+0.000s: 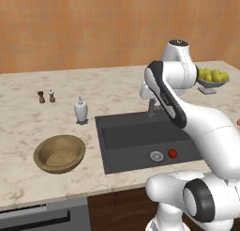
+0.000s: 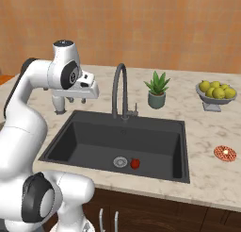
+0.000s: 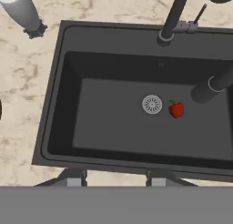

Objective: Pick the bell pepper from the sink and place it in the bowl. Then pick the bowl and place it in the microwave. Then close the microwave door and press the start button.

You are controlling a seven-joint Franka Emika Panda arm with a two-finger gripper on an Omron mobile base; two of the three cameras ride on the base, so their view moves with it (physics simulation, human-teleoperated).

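Observation:
The small red bell pepper (image 1: 172, 153) (image 2: 135, 164) (image 3: 176, 109) lies on the sink floor just right of the round metal drain (image 3: 151, 104). The sink (image 1: 101, 131) (image 2: 61, 139) (image 3: 59, 95) is a dark grey basin set in the marble counter. The tan wooden bowl (image 1: 59, 153) stands empty on the counter left of the sink. My gripper (image 2: 75, 100) (image 3: 116, 178) hangs high above the sink's left half, pointing down, open with nothing between its fingers. The microwave is out of view.
The arched dark faucet (image 2: 120, 85) rises behind the sink. A white soap dispenser (image 1: 81, 109) and two small shakers (image 1: 46, 96) stand at back left. A potted plant (image 2: 156, 89), a grey fruit bowl (image 2: 216, 94) and a red-orange disc (image 2: 225, 153) sit to the right.

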